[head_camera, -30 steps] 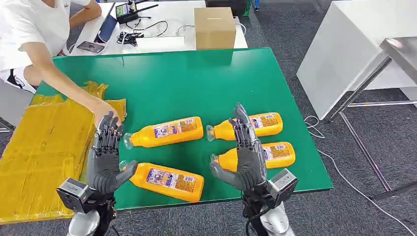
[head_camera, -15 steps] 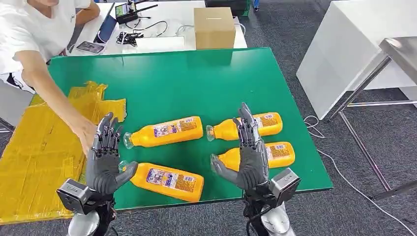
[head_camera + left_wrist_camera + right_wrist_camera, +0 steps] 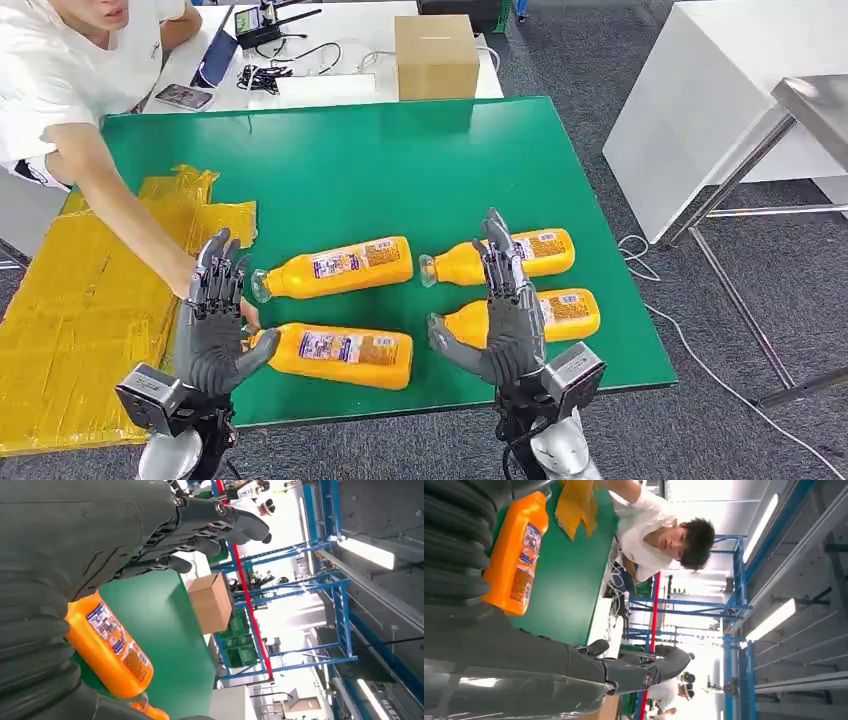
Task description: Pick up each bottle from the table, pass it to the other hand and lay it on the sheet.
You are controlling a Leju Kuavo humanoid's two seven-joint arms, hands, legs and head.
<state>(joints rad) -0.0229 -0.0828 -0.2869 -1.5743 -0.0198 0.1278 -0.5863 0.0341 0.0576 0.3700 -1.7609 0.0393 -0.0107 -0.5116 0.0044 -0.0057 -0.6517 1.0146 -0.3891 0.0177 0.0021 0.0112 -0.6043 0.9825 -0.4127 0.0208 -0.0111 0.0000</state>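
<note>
Fingers spread, both hands idle; near-left bottle [image 3: 345,354] shifted straighter.

glossy orange plastic bottles [image 3: 340,268], matt green table [image 3: 400,170], crinkled yellow sheet [image 3: 80,300]

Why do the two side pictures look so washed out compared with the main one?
Both wrist views point up toward bright ceiling lights, so the background blows out white; the left hand and right hand loom dark. The head view is evenly lit, bottles sharp.
</note>
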